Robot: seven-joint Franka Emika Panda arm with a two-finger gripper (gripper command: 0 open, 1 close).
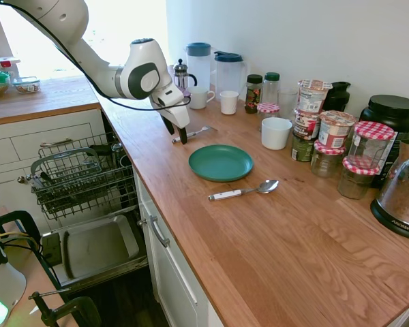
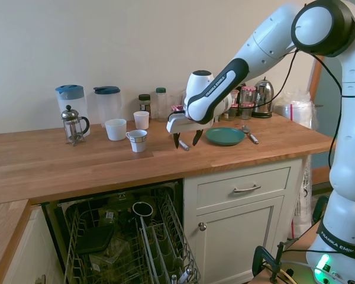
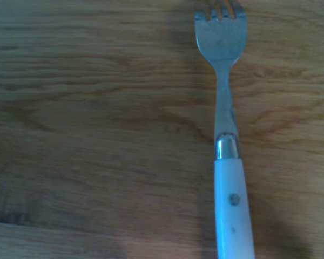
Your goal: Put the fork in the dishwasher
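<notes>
The fork (image 1: 195, 132) lies flat on the wooden counter (image 1: 273, 245), a silvery head on a white handle. In the wrist view the fork (image 3: 227, 135) fills the right half, its tines at one picture edge and its handle at the other. My gripper (image 1: 176, 132) hangs open just over the handle end, one dark finger on each side of it. From the other side, the gripper (image 2: 186, 140) stands over the fork (image 2: 184, 145), left of the plate. The dishwasher (image 1: 82, 174) is open below the counter, its wire rack pulled out above the dropped door (image 1: 95, 248).
A green plate (image 1: 220, 162) and a white-handled spoon (image 1: 242, 191) lie near the fork. A small patterned cup (image 2: 137, 141) stands on the fork's other side. A white mug (image 1: 276, 133), jugs, a French press (image 2: 74, 125) and jars line the wall.
</notes>
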